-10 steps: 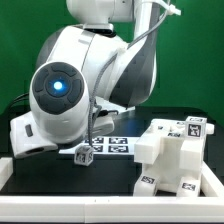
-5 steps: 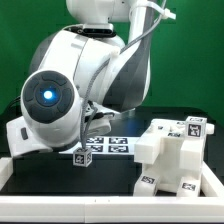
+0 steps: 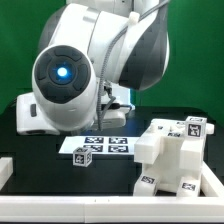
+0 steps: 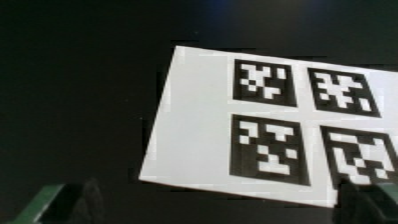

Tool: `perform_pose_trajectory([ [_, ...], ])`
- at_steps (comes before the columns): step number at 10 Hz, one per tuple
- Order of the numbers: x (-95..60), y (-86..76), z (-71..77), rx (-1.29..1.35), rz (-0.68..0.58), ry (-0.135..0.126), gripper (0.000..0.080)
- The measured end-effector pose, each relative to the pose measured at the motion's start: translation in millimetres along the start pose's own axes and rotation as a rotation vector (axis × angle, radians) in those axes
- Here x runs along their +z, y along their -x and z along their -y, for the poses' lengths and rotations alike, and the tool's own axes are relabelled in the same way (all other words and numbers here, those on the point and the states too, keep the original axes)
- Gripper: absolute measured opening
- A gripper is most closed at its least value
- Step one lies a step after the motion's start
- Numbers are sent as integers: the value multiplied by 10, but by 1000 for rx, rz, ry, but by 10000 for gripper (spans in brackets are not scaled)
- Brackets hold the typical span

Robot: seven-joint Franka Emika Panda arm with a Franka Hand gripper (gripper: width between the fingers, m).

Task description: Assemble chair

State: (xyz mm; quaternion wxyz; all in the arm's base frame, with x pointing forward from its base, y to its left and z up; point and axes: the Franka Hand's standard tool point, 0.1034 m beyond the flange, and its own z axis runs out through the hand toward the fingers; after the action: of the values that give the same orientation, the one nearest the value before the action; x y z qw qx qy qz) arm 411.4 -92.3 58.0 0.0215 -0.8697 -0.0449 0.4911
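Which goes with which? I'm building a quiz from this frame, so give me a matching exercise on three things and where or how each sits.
Things:
1. chair assembly
2. marker board
3. small tagged white part

Places or states:
A. flat on the black table, showing four square tags in the wrist view
B. blocky white structure at the exterior view's right
C. standing just in front of the flat board

Pairs: 1-B, 2-A, 3-C
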Motion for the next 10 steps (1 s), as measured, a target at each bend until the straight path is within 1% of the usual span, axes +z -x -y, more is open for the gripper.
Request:
perform_pose_trajectory([
  [4, 0, 1, -14, 2, -2, -3, 649],
  [5, -64, -41, -3, 20, -84, 16, 649],
  [6, -111, 38, 65, 40, -108, 15, 649],
  [7, -254, 21, 103, 28, -170, 34, 649],
  [8, -408, 8, 126, 2, -258, 55, 649],
  [9, -424, -12, 114, 0, -337, 60, 649],
  [10, -393, 10, 107, 0, -361, 60, 649],
])
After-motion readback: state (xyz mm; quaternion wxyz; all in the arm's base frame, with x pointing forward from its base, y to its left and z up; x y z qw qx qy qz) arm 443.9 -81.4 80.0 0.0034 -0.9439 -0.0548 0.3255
